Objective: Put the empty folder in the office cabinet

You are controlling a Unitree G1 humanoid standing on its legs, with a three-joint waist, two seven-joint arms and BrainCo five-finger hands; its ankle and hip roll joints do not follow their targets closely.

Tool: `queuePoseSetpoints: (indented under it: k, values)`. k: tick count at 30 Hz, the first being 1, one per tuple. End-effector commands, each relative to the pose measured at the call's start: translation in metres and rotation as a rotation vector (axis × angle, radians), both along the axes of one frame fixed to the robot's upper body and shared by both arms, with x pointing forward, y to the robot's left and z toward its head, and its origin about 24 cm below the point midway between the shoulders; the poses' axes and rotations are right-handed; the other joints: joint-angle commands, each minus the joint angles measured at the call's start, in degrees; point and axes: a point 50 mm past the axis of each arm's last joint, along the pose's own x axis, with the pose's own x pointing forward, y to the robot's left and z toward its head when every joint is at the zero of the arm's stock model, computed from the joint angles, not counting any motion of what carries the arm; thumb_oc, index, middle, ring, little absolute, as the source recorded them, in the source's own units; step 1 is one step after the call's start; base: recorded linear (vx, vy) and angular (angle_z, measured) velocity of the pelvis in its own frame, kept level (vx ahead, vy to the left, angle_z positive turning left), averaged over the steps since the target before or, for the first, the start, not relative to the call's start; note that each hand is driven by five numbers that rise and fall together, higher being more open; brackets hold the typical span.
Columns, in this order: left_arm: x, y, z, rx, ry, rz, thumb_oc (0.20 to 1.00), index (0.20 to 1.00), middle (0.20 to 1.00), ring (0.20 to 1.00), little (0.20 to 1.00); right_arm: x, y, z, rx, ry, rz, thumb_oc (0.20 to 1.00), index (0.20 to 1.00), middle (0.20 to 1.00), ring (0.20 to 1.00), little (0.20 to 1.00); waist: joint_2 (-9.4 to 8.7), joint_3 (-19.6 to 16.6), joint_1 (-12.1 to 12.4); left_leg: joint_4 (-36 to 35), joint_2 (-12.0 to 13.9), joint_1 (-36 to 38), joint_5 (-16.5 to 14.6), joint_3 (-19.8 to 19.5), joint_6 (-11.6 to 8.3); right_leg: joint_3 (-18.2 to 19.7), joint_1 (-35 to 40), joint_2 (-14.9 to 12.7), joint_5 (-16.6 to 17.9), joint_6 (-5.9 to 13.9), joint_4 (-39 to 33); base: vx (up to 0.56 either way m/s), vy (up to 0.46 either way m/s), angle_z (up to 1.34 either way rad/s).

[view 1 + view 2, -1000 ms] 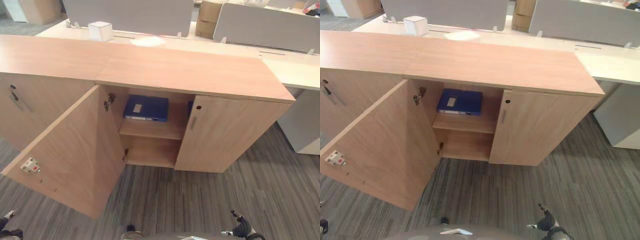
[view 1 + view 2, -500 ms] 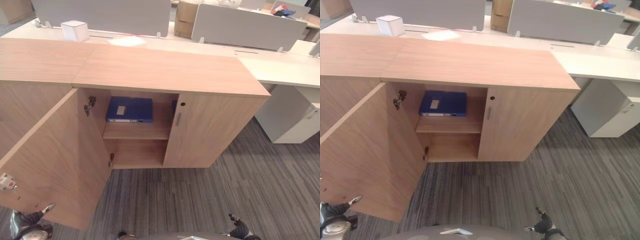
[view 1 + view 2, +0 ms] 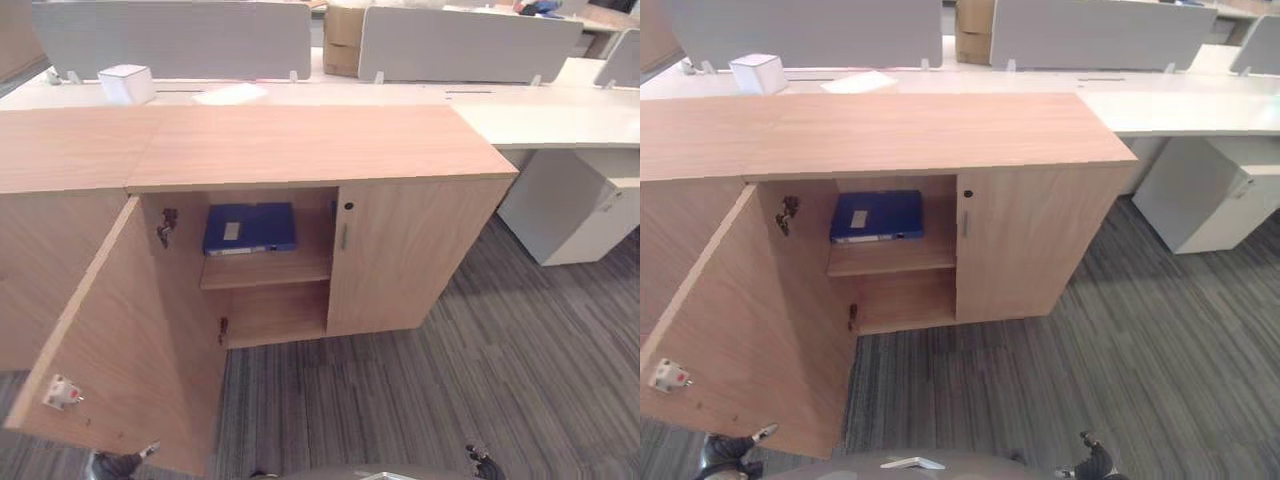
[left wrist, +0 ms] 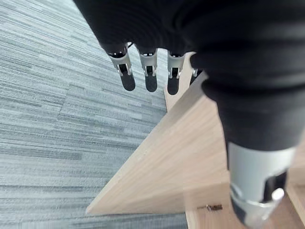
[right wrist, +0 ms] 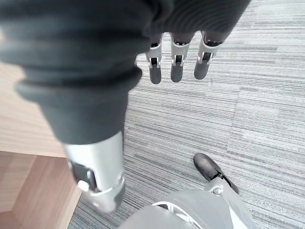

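On upper shelf of open office cabinet point(image 3: 300, 150): blue folder point(image 3: 250, 227) seen lying flat. Left hand point(image 4: 147, 71) at open door's edge, right hand point(image 5: 176, 62) hangs free, nothing held. Left door point(image 3: 110, 350) best swung shut gently.

Even, bright indoor light from overhead, no hard shadows on carpet point(image 3: 480, 370); cabinet top point(image 3: 300, 145) evenly lit, faint sheen, no glare; cabinet interior point(image 3: 265, 270) dimmer, shaded under top, folder point(image 3: 248, 227) still readable; straight edges bow slightly toward frame borders in head views; wrist views: hand covers close to lens soft and dark, carpet beyond crisper
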Motion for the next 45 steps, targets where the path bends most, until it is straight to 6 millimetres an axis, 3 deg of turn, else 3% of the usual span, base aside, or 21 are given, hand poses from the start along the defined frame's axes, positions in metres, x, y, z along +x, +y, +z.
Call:
queuePoseSetpoints:
  k: [1, 3, 6, 8, 12, 16, 19, 21, 24, 26, 33, 35, 36, 37, 38, 39, 40, 41, 42, 45]
  values:
    - [0.086, -0.028, 0.016, -0.073, -0.242, -0.171, 1.000, 1.000, 1.000, 1.000, 1.000, 0.031, -0.009, 0.006, -0.039, -0.083, -0.036, 1.000, 1.000, 1.000, 1.000, 1.000, 1.11, -1.05, -3.89, -0.45, 1.61, -1.28, -1.28, -4.24, -0.32, 2.93, 0.62, -0.80, -1.69, 2.00, 0.23, 0.01, -0.037, -0.17]
    - [0.097, -0.053, 0.012, -0.139, -0.250, -0.234, 1.000, 1.000, 1.000, 1.000, 1.000, 0.035, -0.010, 0.006, -0.048, -0.092, -0.049, 1.000, 1.000, 1.000, 1.000, 1.000, 1.71, -1.29, -5.47, -0.45, 1.83, -1.27, -1.19, -3.12, -0.36, 4.19, -0.14, -0.51, -1.39, 2.00, 0.13, 0.01, -0.039, -0.21]
    - [0.112, -0.071, 0.013, -0.170, -0.269, -0.282, 1.000, 1.000, 1.000, 1.000, 1.000, 0.040, -0.009, 0.007, -0.060, -0.102, -0.045, 1.000, 1.000, 1.000, 1.000, 1.000, 2.05, -1.63, -6.79, -0.45, 2.16, -1.24, -1.15, -2.12, -0.47, 5.35, -0.83, -0.16, -1.23, 1.90, -0.03, 0.02, -0.039, -0.25]
    - [0.112, -0.071, 0.013, -0.170, -0.270, -0.283, 1.000, 1.000, 1.000, 1.000, 1.000, 0.040, -0.009, 0.007, -0.060, -0.103, -0.045, 1.000, 1.000, 1.000, 1.000, 1.000, 2.07, -1.61, -6.73, -0.45, 2.18, -1.23, -1.16, -2.07, -0.48, 5.40, -0.86, -0.14, -1.22, 1.90, -0.02, 0.01, -0.025, -0.29]
    - [0.135, -0.080, 0.021, -0.171, -0.310, -0.299, 1.000, 1.000, 1.000, 1.000, 1.000, 0.042, -0.008, 0.007, -0.070, -0.104, -0.030, 1.000, 1.000, 1.000, 1.000, 1.000, 2.41, -2.35, -8.75, -0.45, 2.61, -1.00, -1.11, -0.59, -0.80, 6.98, -1.56, 0.44, -1.02, 1.92, -0.15, 0.02, -0.038, -0.23]
    - [0.160, -0.065, 0.037, -0.126, -0.372, -0.239, 1.000, 1.000, 1.000, 1.000, 1.000, 0.041, -0.008, 0.007, -0.077, -0.105, -0.006, 1.000, 1.000, 1.000, 1.000, 1.000, 2.69, -3.04, -10.11, -0.45, 2.91, -0.70, -1.12, 0.34, -1.05, 7.81, -1.84, 0.79, -1.06, 1.92, -0.15, 0.04, -0.030, -0.27]
    - [0.186, -0.035, 0.064, -0.041, -0.456, -0.167, 1.000, 1.000, 1.000, 1.000, 1.000, 0.039, -0.011, 0.008, -0.083, -0.102, 0.010, 1.000, 1.000, 1.000, 1.000, 1.000, 3.02, -3.65, -10.86, -0.45, 3.08, -0.49, -1.10, 0.61, -1.36, 7.86, -1.79, 0.92, -1.10, 1.96, -0.15, 0.03, -0.021, -0.08]
    - [0.186, -0.035, 0.064, -0.040, -0.456, -0.167, 1.000, 1.000, 1.000, 1.000, 1.000, 0.039, -0.011, 0.008, -0.083, -0.102, 0.010, 1.000, 1.000, 1.000, 1.000, 1.000, 3.00, -3.62, -10.88, -0.45, 3.09, -0.49, -1.10, 0.59, -1.36, 7.85, -1.78, 0.92, -1.11, 1.96, -0.15, 0.01, -0.003, -0.08]
    - [0.198, -0.009, 0.085, 0.027, -0.504, -0.122, 1.000, 1.000, 1.000, 1.000, 1.000, 0.039, -0.013, 0.009, -0.085, -0.106, 0.018, 1.000, 1.000, 1.000, 1.000, 1.000, 3.25, -3.99, -10.74, -0.45, 3.11, -0.65, -1.01, 0.43, -1.54, 7.51, -1.60, 0.90, -1.11, 2.05, -0.15, 0.01, 0.000, -0.06]
    - [0.196, 0.002, 0.089, 0.055, -0.492, -0.115, 1.000, 1.000, 1.000, 1.000, 1.000, 0.039, -0.013, 0.010, -0.082, -0.108, 0.020, 1.000, 1.000, 1.000, 1.000, 1.000, 3.23, -4.04, -10.50, -0.45, 2.99, -0.79, -0.98, 0.18, -1.53, 7.23, -1.44, 0.82, -1.09, 2.15, -0.15, 0.00, 0.000, 0.00]
    - [0.170, 0.014, 0.072, 0.062, -0.389, -0.093, 1.000, 1.000, 1.000, 1.000, 1.000, 0.040, -0.012, 0.008, -0.076, -0.097, 0.020, 1.000, 1.000, 1.000, 1.000, 1.000, 2.95, -3.99, -9.35, -0.45, 2.17, -1.21, -1.17, -0.87, -1.15, 6.08, -0.89, 0.03, -0.85, 2.39, -0.15, -0.01, 0.038, 0.07]
    - [0.145, 0.001, 0.048, 0.015, -0.279, -0.142, 1.000, 1.000, 1.000, 1.000, 1.000, 0.040, -0.013, 0.007, -0.081, -0.081, 0.009, 1.000, 1.000, 1.000, 1.000, 1.000, 2.79, -3.75, -8.62, -0.45, 1.32, -1.63, -1.46, -1.53, -0.61, 5.68, -0.75, -0.73, -0.55, 2.60, -0.03, -0.04, 0.128, 0.15]
    - [0.121, -0.012, 0.027, -0.041, -0.197, -0.149, 1.000, 1.000, 1.000, 1.000, 1.000, 0.043, -0.014, 0.007, -0.091, -0.076, 0.005, 1.000, 1.000, 1.000, 1.000, 1.000, 2.74, -3.41, -8.17, -0.45, 0.35, -1.91, -1.78, -2.02, 0.04, 5.58, -0.89, -1.36, -0.27, 2.79, 0.21, -0.05, 0.116, 0.17]
    - [0.121, -0.012, 0.027, -0.042, -0.196, -0.149, 1.000, 1.000, 1.000, 1.000, 1.000, 0.043, -0.015, 0.007, -0.092, -0.076, 0.005, 1.000, 1.000, 1.000, 1.000, 1.000, 2.76, -3.44, -8.20, -0.45, 0.32, -1.91, -1.80, -2.03, 0.07, 5.56, -0.88, -1.40, -0.27, 2.82, 0.21, -0.05, 0.133, 0.12]
    - [0.105, -0.022, 0.015, -0.080, -0.151, -0.149, 1.000, 1.000, 1.000, 1.000, 1.000, 0.043, -0.016, 0.007, -0.102, -0.071, 0.005, 1.000, 1.000, 1.000, 1.000, 1.000, 2.79, -3.20, -7.92, -0.45, -0.29, -1.97, -2.12, -2.22, 0.56, 5.46, -0.94, -1.91, -0.13, 3.01, 0.35, -0.06, 0.152, 0.09]
    - [0.075, -0.041, -0.004, -0.153, -0.059, -0.147, 1.000, 1.000, 1.000, 1.000, 1.000, 0.045, -0.017, 0.006, -0.110, -0.061, 0.003, 1.000, 1.000, 1.000, 1.000, 1.000, 2.80, -2.50, -7.40, -0.45, -1.49, -2.11, -2.61, -2.67, 1.41, 5.30, -1.22, -2.85, 0.28, 3.27, 0.98, -0.06, 0.152, 0.07]
    - [0.074, -0.041, -0.004, -0.154, -0.059, -0.147, 1.000, 1.000, 1.000, 1.000, 1.000, 0.045, -0.017, 0.006, -0.111, -0.060, 0.003, 1.000, 1.000, 1.000, 1.000, 1.000, 2.81, -2.50, -7.41, -0.45, -1.53, -2.08, -2.64, -2.68, 1.44, 5.29, -1.18, -2.89, 0.28, 3.31, 0.97, -0.06, 0.141, 0.03]
    - [0.058, -0.048, -0.013, -0.178, 0.004, -0.154, 1.000, 1.000, 1.000, 1.000, 1.000, 0.044, -0.016, 0.005, -0.112, -0.047, 0.005, 1.000, 1.000, 1.000, 1.000, 1.000, 2.78, -2.15, -7.06, -0.45, -2.14, -2.18, -2.86, -2.99, 1.81, 5.13, -1.23, -3.43, 0.43, 3.38, 1.39, -0.06, 0.098, 0.08]
    - [0.022, -0.062, -0.027, -0.222, 0.153, -0.193, 1.000, 1.000, 1.000, 1.000, 1.000, 0.039, -0.013, 0.001, -0.119, 0.000, 0.024, 1.000, 1.000, 1.000, 1.000, 1.000, 2.61, -1.68, -5.97, -0.45, -2.92, -2.48, -3.04, -4.03, 2.21, 4.42, -1.03, -4.29, 0.37, 3.47, 2.20, -0.07, 0.099, 0.14]
    - [-0.011, -0.073, -0.036, -0.256, 0.301, -0.237, 1.000, 1.000, 1.000, 1.000, 1.000, 0.039, -0.004, -0.002, -0.106, 0.031, 0.020, 1.000, 1.000, 1.000, 1.000, 1.000, 2.25, -1.43, -4.96, -0.45, -3.07, -3.60, -2.63, -6.50, 2.38, 5.19, -0.71, -3.84, -0.42, 3.17, 2.43, -0.06, -0.010, 0.40]
